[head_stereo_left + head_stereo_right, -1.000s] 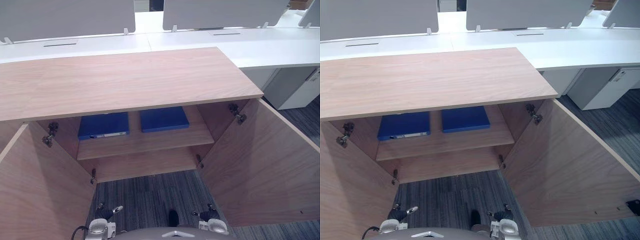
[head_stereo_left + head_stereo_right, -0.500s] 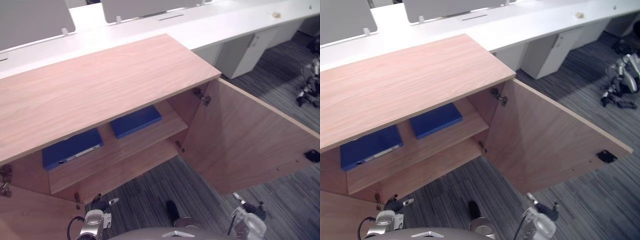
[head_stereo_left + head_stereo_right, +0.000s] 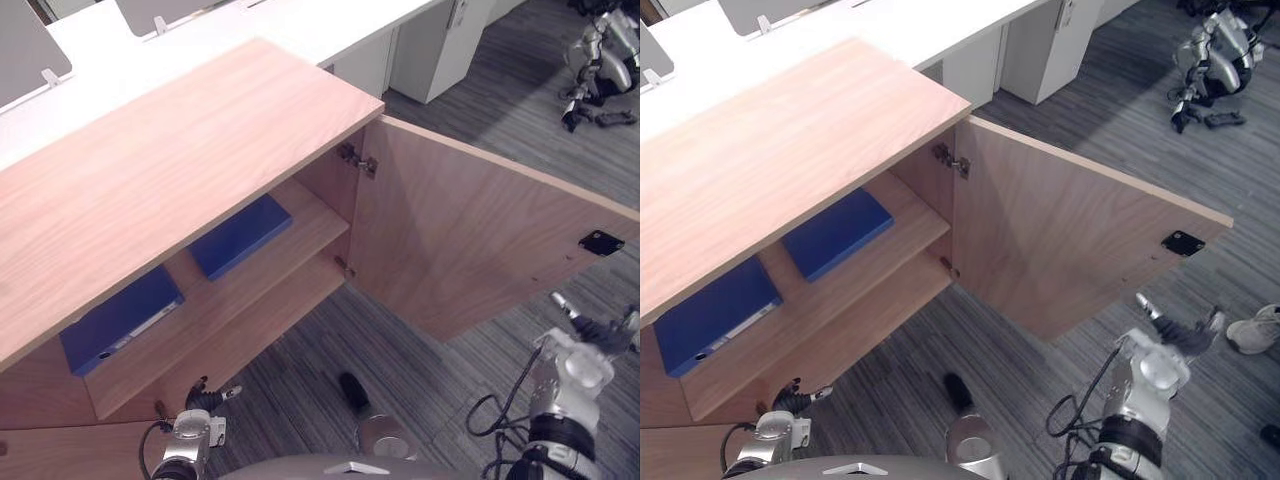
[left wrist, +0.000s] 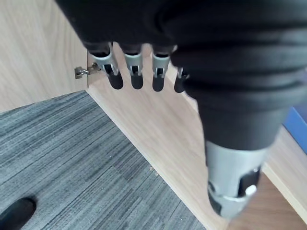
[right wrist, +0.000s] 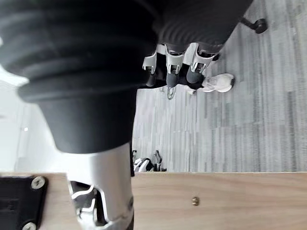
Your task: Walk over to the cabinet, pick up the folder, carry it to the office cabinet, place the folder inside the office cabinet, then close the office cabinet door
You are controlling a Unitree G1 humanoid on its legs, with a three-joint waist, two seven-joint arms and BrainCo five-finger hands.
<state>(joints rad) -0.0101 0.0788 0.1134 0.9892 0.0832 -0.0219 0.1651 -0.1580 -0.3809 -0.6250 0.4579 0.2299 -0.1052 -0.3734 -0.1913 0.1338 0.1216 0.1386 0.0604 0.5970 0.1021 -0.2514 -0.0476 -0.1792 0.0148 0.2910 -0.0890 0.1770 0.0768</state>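
left hand [image 3: 208,397] hangs low in front of the cabinet [image 3: 170,160], fingers [image 4: 136,76] straight and loose, nothing in them. right hand [image 3: 1180,335] is out wide, just past the free edge of the right door [image 3: 470,240], its fingers [image 5: 173,72] relaxed as well, and empty too. so both hands are free, folks.

where's the folder? two blue ones lie flat on the shelf [image 3: 250,300] under the wooden top: the left folder [image 3: 120,322] deep in the left half, the right folder [image 3: 240,236] just beside it towards the middle, a gap between them. nothing sticks out past the shelf's front edge.

the right door stands swung well out over the grey carpet, inner face towards us, its black latch plate [image 3: 600,242] near the outer corner.

my read: with a folder already resting inside and neither hand carrying anything, the placing looks done and the closing step is up. that's a judgement, mind you; the same picture would also fit the moment before a pick-up.

if it's the door, the right hand needs to get round behind that free edge, lay flat fingers on the outer face and sweep it inwards on its hinges until it meets the cabinet front.
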